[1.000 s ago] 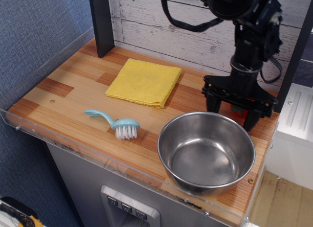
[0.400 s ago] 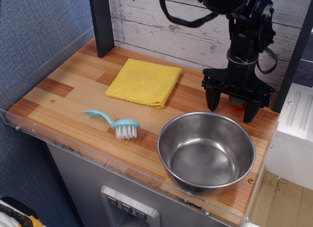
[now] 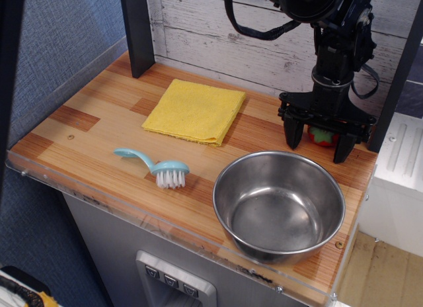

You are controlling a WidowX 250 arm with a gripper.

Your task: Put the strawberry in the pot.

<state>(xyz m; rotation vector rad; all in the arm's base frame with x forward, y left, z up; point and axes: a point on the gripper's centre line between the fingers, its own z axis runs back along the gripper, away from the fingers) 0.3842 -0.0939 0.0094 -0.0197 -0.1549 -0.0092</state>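
Note:
The strawberry point(image 3: 322, 136), small, red and green-capped, lies on the wooden tabletop at the back right, just behind the pot. The pot point(image 3: 278, 205) is a large, empty, shiny steel bowl at the front right. My black gripper point(image 3: 316, 150) hangs straight down over the strawberry, open. Its two fingers point(image 3: 292, 131) stand on either side of the strawberry with gaps showing. The gripper body hides the strawberry's top.
A folded yellow cloth point(image 3: 195, 110) lies at the back middle. A light blue brush point(image 3: 158, 167) lies left of the pot. A dark post point(image 3: 138, 29) stands at the back left. A clear acrylic lip runs along the table's front edge point(image 3: 132, 214).
The gripper has shifted slightly right and toward the back, staying open around the strawberry. More of the strawberry shows between the fingers now. The pot, brush and cloth have not moved.

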